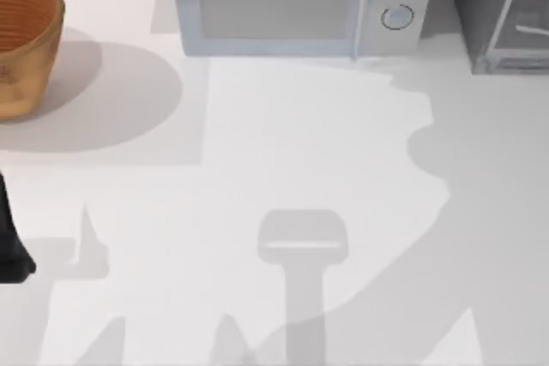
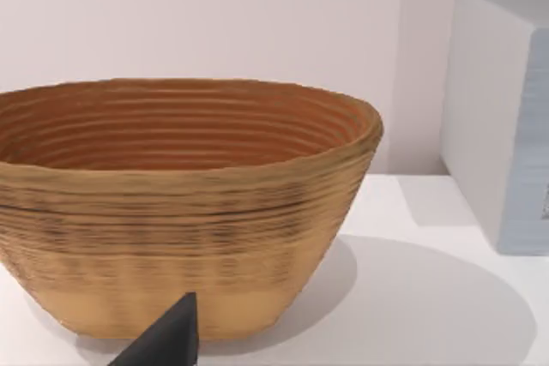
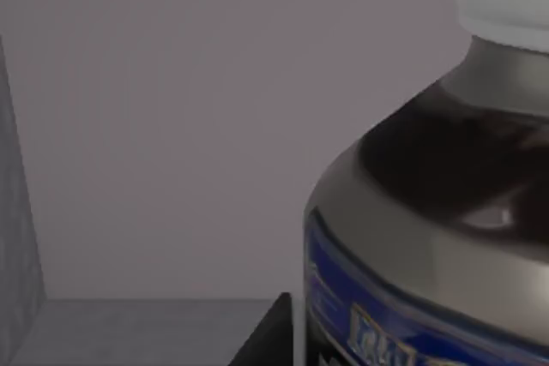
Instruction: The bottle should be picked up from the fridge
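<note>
Three views: top, basket (image 1: pixel 21 45) at ten o'clock, microwave (image 1: pixel 296 4) at twelve, fridge (image 1: pixel 502 10) at two, left arm (image 1: pixel 10 242) at nine; left wrist, basket, grip state unreadable; right wrist, bottle (image 3: pixel 429 237) close inside grey walls, grip state unreadable.

The left arm (image 1: pixel 10 237) shows as a dark shape at the left edge of the top view, low over the near-left part of the tabletop (image 1: pixel 257 143). In the left wrist view one dark fingertip (image 2: pixel 171 340) of its gripper points upward. In the right wrist view a dark finger edge (image 3: pixel 268 336) of the right gripper is visible.
</note>
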